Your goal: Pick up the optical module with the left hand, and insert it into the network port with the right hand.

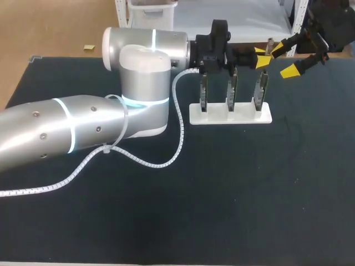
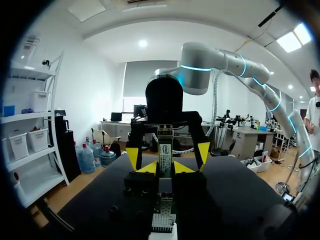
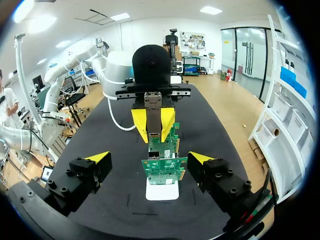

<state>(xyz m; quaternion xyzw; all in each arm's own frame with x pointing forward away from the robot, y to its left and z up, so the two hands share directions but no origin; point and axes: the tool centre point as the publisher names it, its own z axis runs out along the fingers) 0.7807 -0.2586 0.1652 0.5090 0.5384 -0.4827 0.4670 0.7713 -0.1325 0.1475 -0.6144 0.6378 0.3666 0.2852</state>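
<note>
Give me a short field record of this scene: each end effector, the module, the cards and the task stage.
left end effector: shut on the optical module, held above the cards
right end effector: open wide, facing the module, no contact visible
network cards: three, upright in a row on a white base
table: dark surface
task stage: module picked up, not yet inserted
</note>
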